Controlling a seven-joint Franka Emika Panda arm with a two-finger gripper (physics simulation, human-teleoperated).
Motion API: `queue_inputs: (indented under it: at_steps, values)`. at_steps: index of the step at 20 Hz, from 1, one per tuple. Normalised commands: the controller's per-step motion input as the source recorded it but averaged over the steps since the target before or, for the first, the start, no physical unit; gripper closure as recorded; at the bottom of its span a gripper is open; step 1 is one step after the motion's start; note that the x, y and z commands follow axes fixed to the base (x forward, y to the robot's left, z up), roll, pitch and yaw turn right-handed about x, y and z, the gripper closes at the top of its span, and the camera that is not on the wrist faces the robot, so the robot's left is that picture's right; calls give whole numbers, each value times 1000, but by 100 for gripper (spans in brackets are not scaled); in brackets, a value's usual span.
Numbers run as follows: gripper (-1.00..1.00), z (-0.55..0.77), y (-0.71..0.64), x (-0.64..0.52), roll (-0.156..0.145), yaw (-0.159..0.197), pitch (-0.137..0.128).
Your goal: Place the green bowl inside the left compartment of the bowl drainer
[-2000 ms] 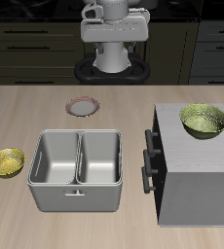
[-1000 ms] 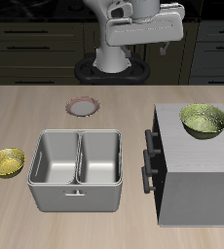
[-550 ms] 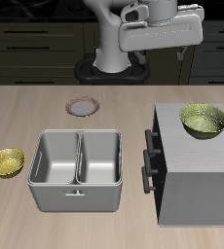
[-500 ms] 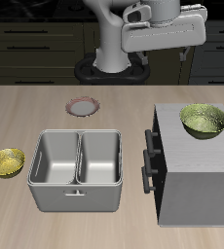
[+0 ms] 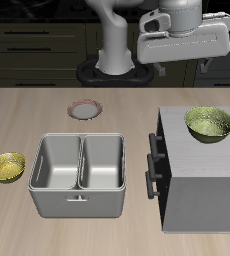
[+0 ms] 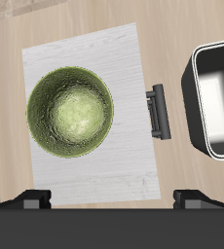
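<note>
The green bowl [image 5: 209,124] sits upright on top of the grey cabinet [image 5: 197,190], glossy olive with a yellowish inside. From the wrist it shows as a round bowl [image 6: 71,107] on the cabinet's pale top [image 6: 129,126]. My gripper [image 5: 184,66] hangs high above the table, behind and above the bowl, open with its fingers wide apart and nothing between them. In the wrist view the gripper [image 6: 114,199] has both fingertips [image 6: 33,199] at the frame's edge. The bowl drainer [image 5: 77,203] stands on the table beside the cabinet, both wells bare; one end of the drainer [image 6: 194,97] shows in the wrist view.
A small yellow-gold bowl [image 5: 6,166] lies on the table on the drainer's far side from the cabinet. A small round plate [image 5: 84,109] lies farther back. The cabinet's dark handles [image 5: 153,165] face the drainer, one handle [image 6: 158,110] seen from the wrist.
The arm has swung sideways from the table's back middle toward the cabinet side, the gripper now slightly turned and nearer the camera. The bowls and the drainer have not moved.
</note>
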Motion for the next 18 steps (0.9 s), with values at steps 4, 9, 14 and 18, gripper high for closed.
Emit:
queue_inputs:
  at_steps: [4,9,14,18]
  values:
    - [-100,-43,99,336,-8,-24,21]
    - [-100,-48,63,254,11,1,6]
    - [-100,-214,1,200,-4,-12,21]
    - [-100,-352,40,36,1,8,48]
